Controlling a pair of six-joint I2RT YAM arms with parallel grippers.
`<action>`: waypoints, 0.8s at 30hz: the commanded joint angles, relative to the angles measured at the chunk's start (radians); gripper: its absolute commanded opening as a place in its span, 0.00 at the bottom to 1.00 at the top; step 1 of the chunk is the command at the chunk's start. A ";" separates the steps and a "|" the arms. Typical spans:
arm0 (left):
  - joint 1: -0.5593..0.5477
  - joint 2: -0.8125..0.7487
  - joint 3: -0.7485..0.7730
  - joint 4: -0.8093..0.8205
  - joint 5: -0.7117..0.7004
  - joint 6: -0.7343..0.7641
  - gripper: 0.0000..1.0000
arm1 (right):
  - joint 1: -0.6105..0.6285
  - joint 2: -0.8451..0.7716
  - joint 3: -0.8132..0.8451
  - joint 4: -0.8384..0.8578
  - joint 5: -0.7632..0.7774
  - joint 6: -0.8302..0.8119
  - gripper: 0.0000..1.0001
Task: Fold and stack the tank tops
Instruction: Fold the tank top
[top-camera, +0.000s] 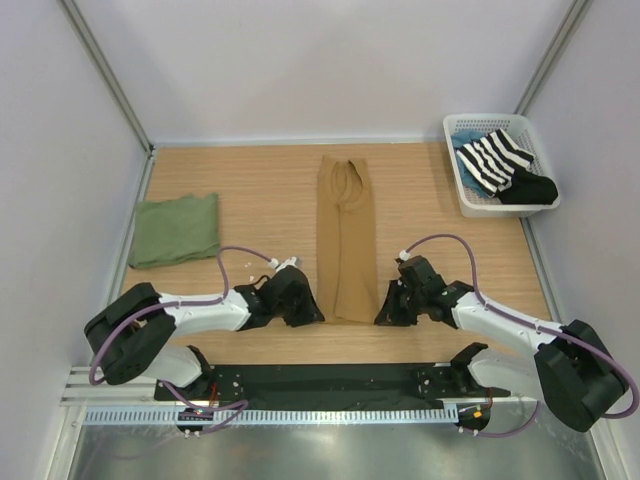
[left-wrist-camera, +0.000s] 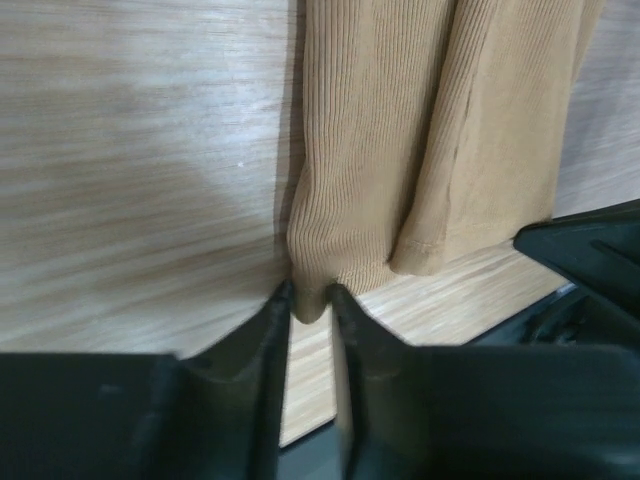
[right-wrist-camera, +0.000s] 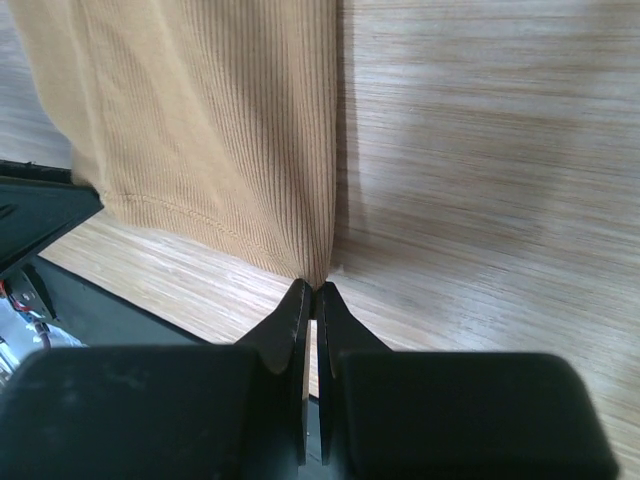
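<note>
**Both arms on the near hem of the tan top**

Closest to you, your left fingers (top-camera: 314, 314) are closed down to a narrow gap. The near left corner of the tan tank top (top-camera: 345, 240) is pinched between the tips. Your right fingers (top-camera: 382, 316) are squeezed to a thin slit, and the near right corner of the hem is drawn to a point right into them.

The tan top lies flat in the middle of the table (top-camera: 440, 240), folded lengthwise into a long narrow strip. Its hem is toward you and the neckline is at the far end.

Off to the left, well apart from it, the olive green tank top (top-camera: 177, 230) sits folded into a rough rectangle.

In the far right corner there's a white basket (top-camera: 480, 119) holding a black-and-white striped garment (top-camera: 495, 160). A black garment (top-camera: 530, 188) hangs over its near edge.
</note>
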 joint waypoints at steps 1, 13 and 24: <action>-0.004 -0.042 -0.008 -0.059 -0.047 0.009 0.27 | 0.008 -0.041 0.013 -0.025 0.004 -0.002 0.01; -0.005 0.054 0.038 -0.039 -0.031 0.033 0.01 | 0.006 -0.033 0.026 -0.042 0.010 -0.007 0.01; -0.015 -0.089 0.061 -0.149 -0.031 0.053 0.00 | 0.008 -0.090 0.122 -0.169 0.017 -0.041 0.01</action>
